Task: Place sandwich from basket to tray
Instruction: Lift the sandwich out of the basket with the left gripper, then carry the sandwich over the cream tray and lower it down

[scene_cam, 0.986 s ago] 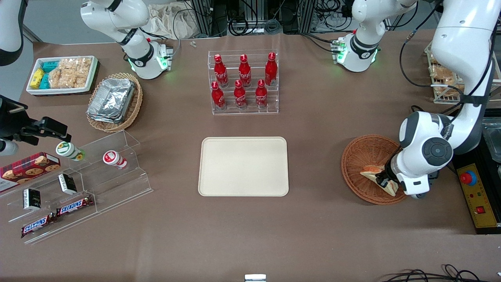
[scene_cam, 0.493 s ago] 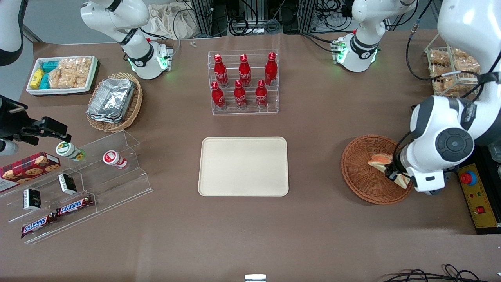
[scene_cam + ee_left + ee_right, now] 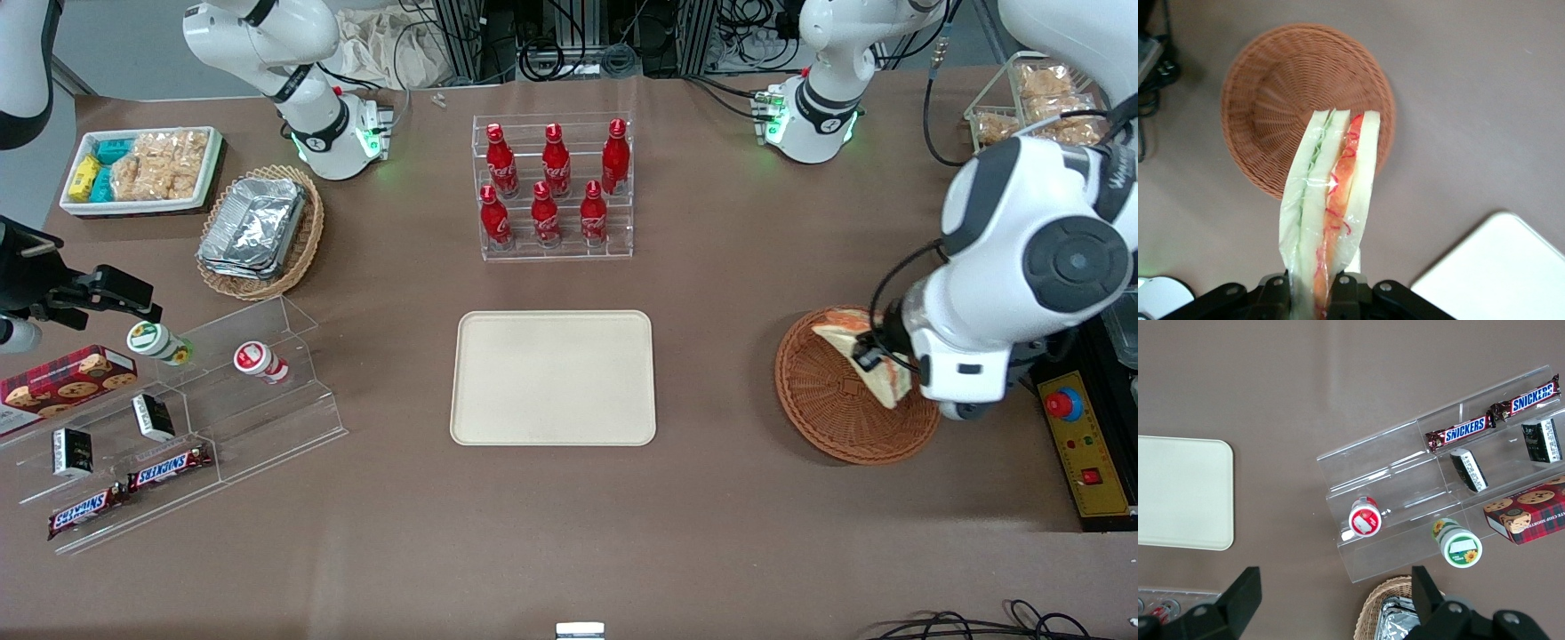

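Observation:
My gripper (image 3: 876,360) is shut on the sandwich (image 3: 858,347), a plastic-wrapped wedge of white bread with orange-red and green filling, and holds it in the air above the reddish-brown wicker basket (image 3: 822,400). In the left wrist view the sandwich (image 3: 1331,200) sticks out from between the black fingers (image 3: 1350,293) of the gripper (image 3: 1317,300), with the round basket (image 3: 1265,100) below it holding nothing. The cream tray (image 3: 553,378) lies flat mid-table, toward the parked arm from the basket; its corner (image 3: 1505,267) shows in the wrist view and the tray (image 3: 1181,492) in the right wrist view.
A clear rack of red bottles (image 3: 553,187) stands farther from the front camera than the tray. Toward the parked arm's end are a tan basket of foil trays (image 3: 258,231), a white snack bin (image 3: 140,169) and a clear stepped shelf of snacks (image 3: 178,418). A control box with a red button (image 3: 1080,444) sits beside the basket.
The gripper has risen with the sandwich, lifting it out of the basket bowl to hang above the basket. The working arm's wrist has moved up and toward the front camera.

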